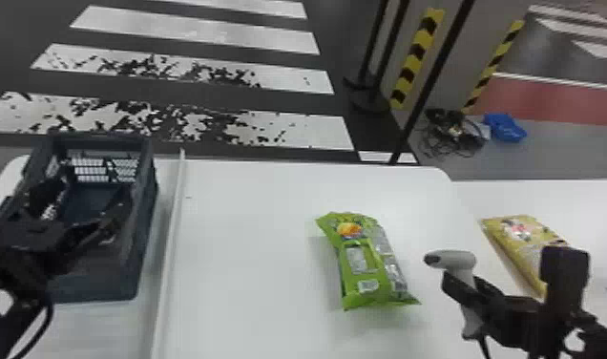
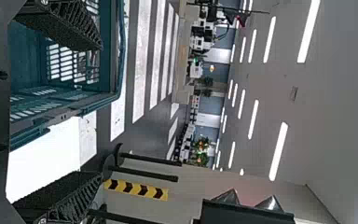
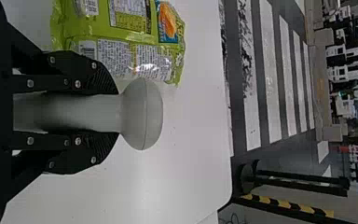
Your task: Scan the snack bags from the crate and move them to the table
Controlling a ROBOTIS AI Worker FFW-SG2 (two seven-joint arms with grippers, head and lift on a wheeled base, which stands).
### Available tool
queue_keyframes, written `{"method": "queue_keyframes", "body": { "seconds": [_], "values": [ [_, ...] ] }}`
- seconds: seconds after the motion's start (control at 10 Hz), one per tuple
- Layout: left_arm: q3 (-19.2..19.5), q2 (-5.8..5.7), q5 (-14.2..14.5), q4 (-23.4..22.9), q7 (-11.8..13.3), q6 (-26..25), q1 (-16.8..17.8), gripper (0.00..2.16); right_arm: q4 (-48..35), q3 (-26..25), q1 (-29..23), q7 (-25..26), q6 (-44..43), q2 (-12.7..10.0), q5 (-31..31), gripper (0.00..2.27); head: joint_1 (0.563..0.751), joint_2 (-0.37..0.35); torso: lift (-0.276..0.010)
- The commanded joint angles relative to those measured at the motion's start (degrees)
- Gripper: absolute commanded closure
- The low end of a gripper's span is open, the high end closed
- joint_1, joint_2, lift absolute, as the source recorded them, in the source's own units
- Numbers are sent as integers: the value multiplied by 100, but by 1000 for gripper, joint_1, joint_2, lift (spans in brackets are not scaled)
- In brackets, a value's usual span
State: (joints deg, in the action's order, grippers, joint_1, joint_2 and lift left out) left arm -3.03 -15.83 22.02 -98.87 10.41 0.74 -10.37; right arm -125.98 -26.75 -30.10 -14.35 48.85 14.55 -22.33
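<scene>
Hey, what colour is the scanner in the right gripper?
Light grey, seen best in the right wrist view, where the scanner shows large.

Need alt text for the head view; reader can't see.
Right pincer grips a grey handheld scanner right of a green snack bag on a white table. A yellow bag lies farther right; the left pincer is at a dark crate, far left.

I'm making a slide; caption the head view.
Left end effector at the crate, right end effector gripping the scanner beside a green snack bag.
</scene>
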Motion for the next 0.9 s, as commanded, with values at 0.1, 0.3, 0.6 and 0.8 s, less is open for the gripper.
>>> {"method": "queue_keyframes", "body": {
  "seconds": [0.1, 0.3, 0.6, 0.8],
  "values": [
    [-22, 0, 12, 26, 5, 0, 9, 33, -340, -120, -373, -68, 139, -172, -281, 2243, 695, -208, -95],
    [-22, -8, 21, 17, 14, 0, 9, 33, -445, -76, -505, -129, 139, -278, -316, 2243, 695, -194, -95],
    [13, -8, 21, 0, 31, 0, -53, 33, -445, 100, -549, -173, 156, -383, -351, 2243, 695, -172, -95],
    [39, -8, 21, -27, 31, 18, -97, 33, -436, 188, -567, -173, 121, -418, -342, 2243, 695, -151, -95]
  ]
}}
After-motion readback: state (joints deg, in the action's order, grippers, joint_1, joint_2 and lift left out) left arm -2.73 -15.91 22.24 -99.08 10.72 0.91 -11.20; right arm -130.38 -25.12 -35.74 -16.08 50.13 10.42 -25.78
